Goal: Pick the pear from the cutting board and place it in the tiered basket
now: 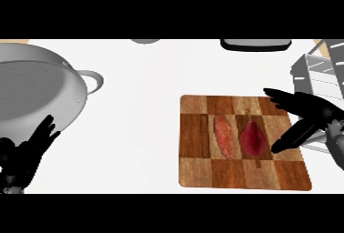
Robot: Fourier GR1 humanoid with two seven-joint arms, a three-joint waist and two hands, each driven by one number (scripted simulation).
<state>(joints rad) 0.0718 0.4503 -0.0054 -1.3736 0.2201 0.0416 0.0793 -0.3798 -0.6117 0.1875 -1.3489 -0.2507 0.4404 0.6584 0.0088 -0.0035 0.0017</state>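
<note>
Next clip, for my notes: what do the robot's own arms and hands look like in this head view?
Both hands are black, with slim, segmented-looking fingers and a thumb. The left hand shows at the lower left edge, all black, with no forearm visible. The right hand comes in from the right edge; behind it a short piece of grey forearm shows. No cables, markings or sleeves are visible on either side.

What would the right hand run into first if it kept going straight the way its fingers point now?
Probably the red pear. The right hand is open over the cutting board's right edge, fingers aimed left and down toward it. Its height above the board is unclear, so it might pass over the pear.
</note>
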